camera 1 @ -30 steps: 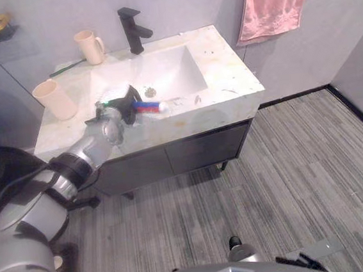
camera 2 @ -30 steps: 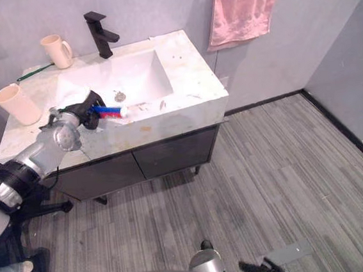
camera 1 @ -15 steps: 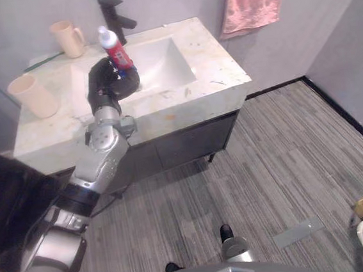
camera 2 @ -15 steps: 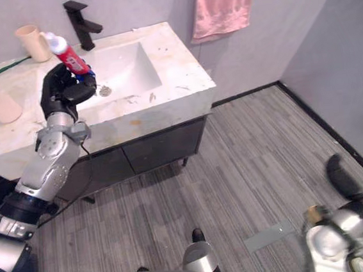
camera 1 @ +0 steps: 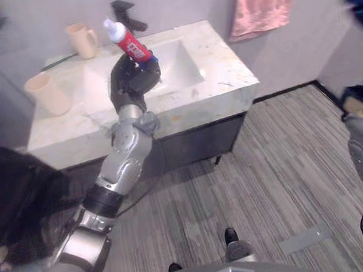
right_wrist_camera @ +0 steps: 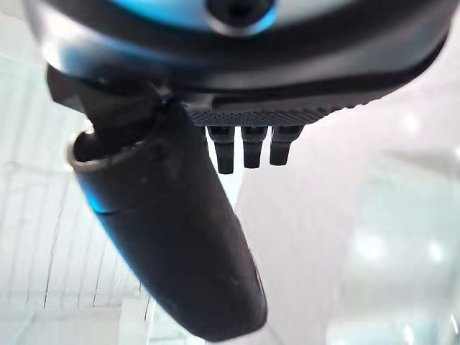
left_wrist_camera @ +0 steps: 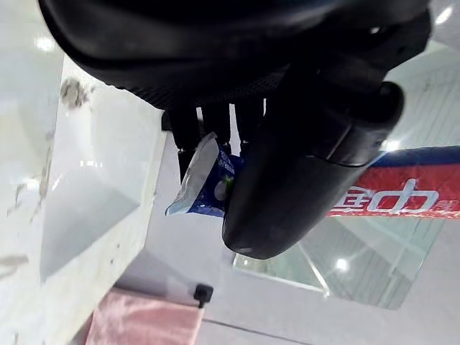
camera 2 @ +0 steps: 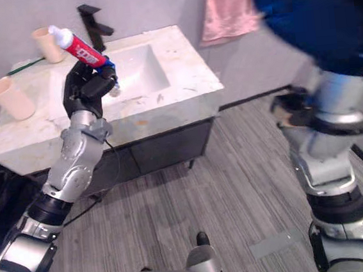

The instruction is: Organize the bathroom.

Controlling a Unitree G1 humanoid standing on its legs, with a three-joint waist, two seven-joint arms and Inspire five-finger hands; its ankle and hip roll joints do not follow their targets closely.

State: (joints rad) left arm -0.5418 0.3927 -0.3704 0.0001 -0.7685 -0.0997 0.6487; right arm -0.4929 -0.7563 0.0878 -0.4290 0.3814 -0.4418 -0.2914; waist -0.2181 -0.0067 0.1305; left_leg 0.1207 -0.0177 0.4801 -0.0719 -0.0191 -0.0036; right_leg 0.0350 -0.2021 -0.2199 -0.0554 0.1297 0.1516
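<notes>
My left robot hand [camera 1: 131, 83] is up over the counter [camera 1: 227, 80], above the near edge of the white sink [camera 1: 175, 69]. Its fingers and thumb are curled tight around the toothpaste tube [camera 1: 129, 43]. The tube is red with a white cap, and it sticks up out of my hand and leans to the far left. The blue end of the tube pokes out on the other side of my hand. From my head I can see the whole counter. There is a tan cup [camera 1: 47, 94] on the left side, and a second cup with a handle [camera 1: 84, 40] at the far left corner. A green toothbrush [camera 1: 58, 59] lies on the counter between them. The black tap [camera 2: 94, 27] stands at the far side of the sink, behind the tube. A pink towel [camera 1: 264, 2] hangs on the wall to the right. The camera on my left wrist shows things my head does not: the crimped blue and white end of the tube, squeezed between my thumb and fingers [left_wrist_camera: 215, 129], and the red side of the tube running past my thumb. My right robot hand [right_wrist_camera: 172, 237] is lifted up high on the right. Its own camera shows the fingers straight and loose, with nothing in them and a pale wall behind.
</notes>
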